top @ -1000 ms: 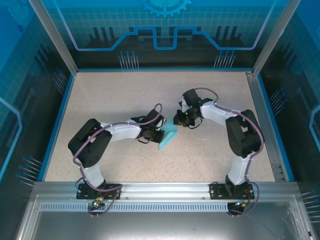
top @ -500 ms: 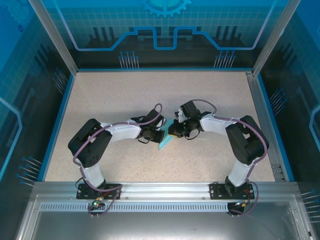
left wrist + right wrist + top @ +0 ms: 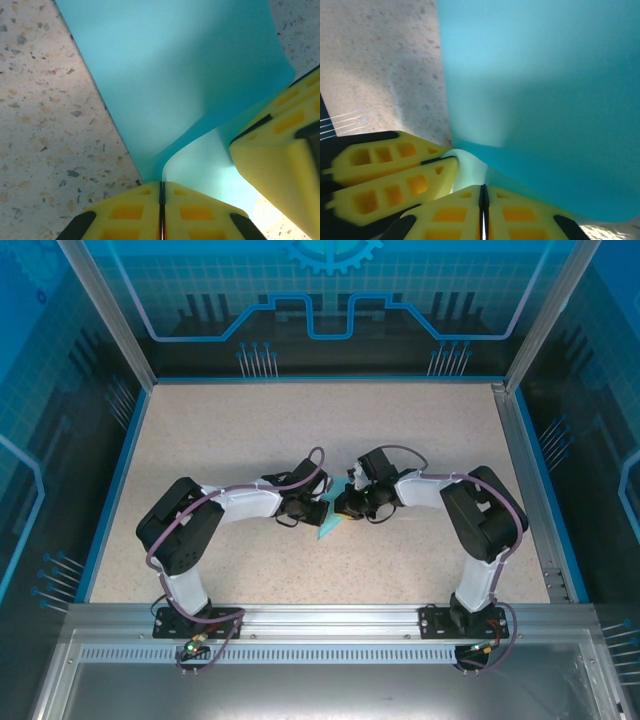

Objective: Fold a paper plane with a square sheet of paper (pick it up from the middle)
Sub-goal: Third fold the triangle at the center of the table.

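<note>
The right gripper (image 3: 343, 504) has swung in toward the counter's middle since a second ago. It now sits just beside the left gripper (image 3: 319, 508), which has barely shifted, and the two face each other across the paper plane (image 3: 326, 528). In the right wrist view its yellow fingers (image 3: 520, 215) are pressed together, with a curled edge of the turquoise paper running just beyond their tips. The left gripper's fingers (image 3: 125, 212) are closed on the paper, a fold rising from the slit between them. Less of the paper shows from above than before. Both wrists now cover some of its upper part, and the pointed end sticks out toward the near edge, lying on the speckled counter (image 3: 250, 430) near its centre. The rest of the counter stretches to the blue border, with the aluminium rail (image 3: 320, 615) along the near edge.
</note>
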`<state>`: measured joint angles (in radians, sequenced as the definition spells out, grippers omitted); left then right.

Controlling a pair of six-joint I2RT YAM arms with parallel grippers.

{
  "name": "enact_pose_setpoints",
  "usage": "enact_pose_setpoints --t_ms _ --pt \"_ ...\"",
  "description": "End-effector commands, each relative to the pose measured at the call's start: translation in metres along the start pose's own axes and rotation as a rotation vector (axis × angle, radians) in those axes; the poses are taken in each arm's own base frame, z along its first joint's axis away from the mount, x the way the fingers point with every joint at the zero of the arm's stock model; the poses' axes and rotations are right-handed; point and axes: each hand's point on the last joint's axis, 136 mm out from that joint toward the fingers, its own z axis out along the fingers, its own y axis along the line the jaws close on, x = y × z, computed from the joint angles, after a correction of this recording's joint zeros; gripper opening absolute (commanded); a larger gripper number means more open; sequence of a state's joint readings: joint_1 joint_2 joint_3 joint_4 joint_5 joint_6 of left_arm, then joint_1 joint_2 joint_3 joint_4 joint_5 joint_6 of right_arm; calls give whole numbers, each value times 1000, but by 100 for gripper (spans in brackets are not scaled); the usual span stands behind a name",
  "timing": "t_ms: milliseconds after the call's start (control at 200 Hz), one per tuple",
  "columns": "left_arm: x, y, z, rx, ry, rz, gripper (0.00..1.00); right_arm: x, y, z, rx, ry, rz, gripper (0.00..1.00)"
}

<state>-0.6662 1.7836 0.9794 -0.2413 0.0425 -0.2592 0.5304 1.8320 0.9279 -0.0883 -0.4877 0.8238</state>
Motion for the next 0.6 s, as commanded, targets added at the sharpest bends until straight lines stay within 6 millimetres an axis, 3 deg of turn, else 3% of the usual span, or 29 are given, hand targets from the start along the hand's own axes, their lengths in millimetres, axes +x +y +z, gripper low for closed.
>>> enact_pose_setpoints --t_ms 0,205,385,595 --pt "-2 2 0 -6 10 8 10 3 -11 6 7 14 20 11" --pt "-8 0 -6 -2 -10 18 10 1 -7 1 -14 6 13 13" --pt "-13 -4 -10 9 -20 26 10 -10 7 -17 -27 -37 -20 14" --pt "-11 -4 -9 10 -15 26 10 -35 -8 -26 111 -65 -33 13"
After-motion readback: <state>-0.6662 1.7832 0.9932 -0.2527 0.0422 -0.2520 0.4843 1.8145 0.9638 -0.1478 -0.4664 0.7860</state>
